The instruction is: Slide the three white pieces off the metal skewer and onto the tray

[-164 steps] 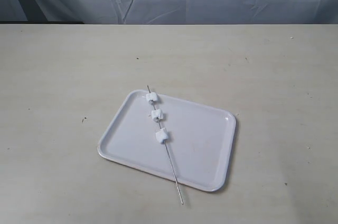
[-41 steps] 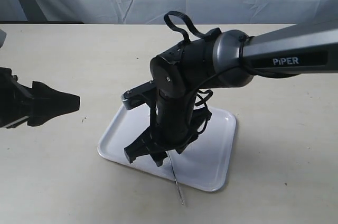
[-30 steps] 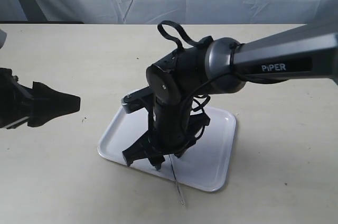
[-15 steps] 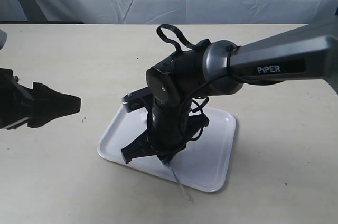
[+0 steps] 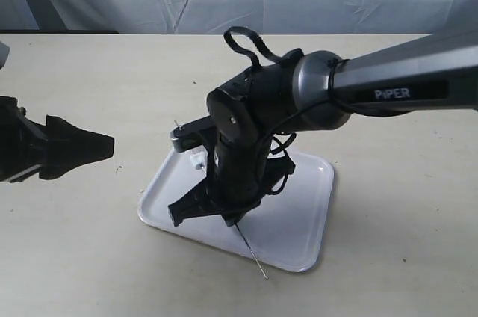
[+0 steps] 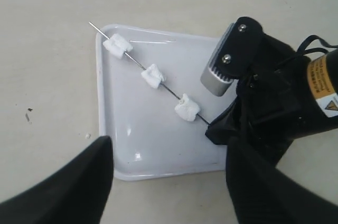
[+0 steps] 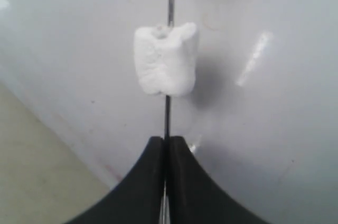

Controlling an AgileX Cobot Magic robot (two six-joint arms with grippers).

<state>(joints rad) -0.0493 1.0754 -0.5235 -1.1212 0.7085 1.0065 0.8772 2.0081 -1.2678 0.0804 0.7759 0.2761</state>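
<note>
**A:** Where are the three white pieces [image 6: 153,75] sitting?

**B:** They are sitting threaded on the metal skewer [image 6: 138,64], which is running diagonally over the tray [image 6: 108,145]. One piece is lying near a tray corner and the others are spaced toward the tray's middle. The skewer's far tip is poking just past that corner's rim.

**A:** What is gripping it?

**B:** The right end effector [image 7: 166,145] is pinching the bare rod, jaws clamped tight, just behind the nearest piece [image 7: 166,59].

**A:** So what is the step asking for?

**B:** I'm judging it needs a firm pinch, so the thin rod isn't rolling. The pieces look soft, so they want a light squeeze while being pushed toward the free tip. That tip is overhanging the rim, so I'd be drawing the skewer back over the tray's middle first. Otherwise a piece could be dropping onto the desk [image 5: 388,205].

**A:** How are the arms standing?

**B:** The right arm is reaching over the tray with its wrist bending steeply down. The left end effector [image 6: 169,140] is hovering off to the tray's side, well apart, jaws spread wide and carrying nothing.
</note>
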